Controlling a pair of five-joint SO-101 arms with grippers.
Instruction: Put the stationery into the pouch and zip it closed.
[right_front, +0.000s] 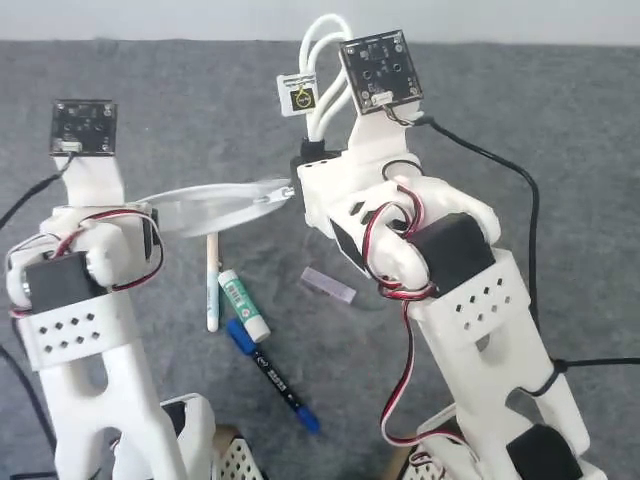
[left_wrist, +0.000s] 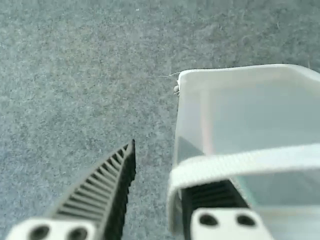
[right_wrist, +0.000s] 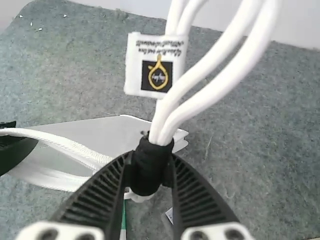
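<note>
A translucent white pouch (right_front: 222, 205) hangs above the grey mat between the two arms. My right gripper (right_wrist: 148, 161) is shut on the pouch's black zipper pull (right_wrist: 148, 165), from which white cord loops (right_wrist: 200, 75) and a tag (right_wrist: 157, 65) stand up. My left gripper (left_wrist: 156, 170) is open at the pouch's (left_wrist: 250, 115) other end: one finger (left_wrist: 212, 195) sits under the zipper band (left_wrist: 240, 162), the other finger (left_wrist: 107, 180) stands apart over the mat. Below the pouch lie a wooden pencil (right_front: 212, 285), a white stick with a green label (right_front: 243, 304), a blue-capped black pen (right_front: 272, 375) and a small clear block (right_front: 328, 285).
Grey mat (right_front: 560, 120) covers the table. A black cable (right_front: 520, 190) runs along the right arm's side. Both arm bases (right_front: 130, 420) stand at the near edge, close to the pen.
</note>
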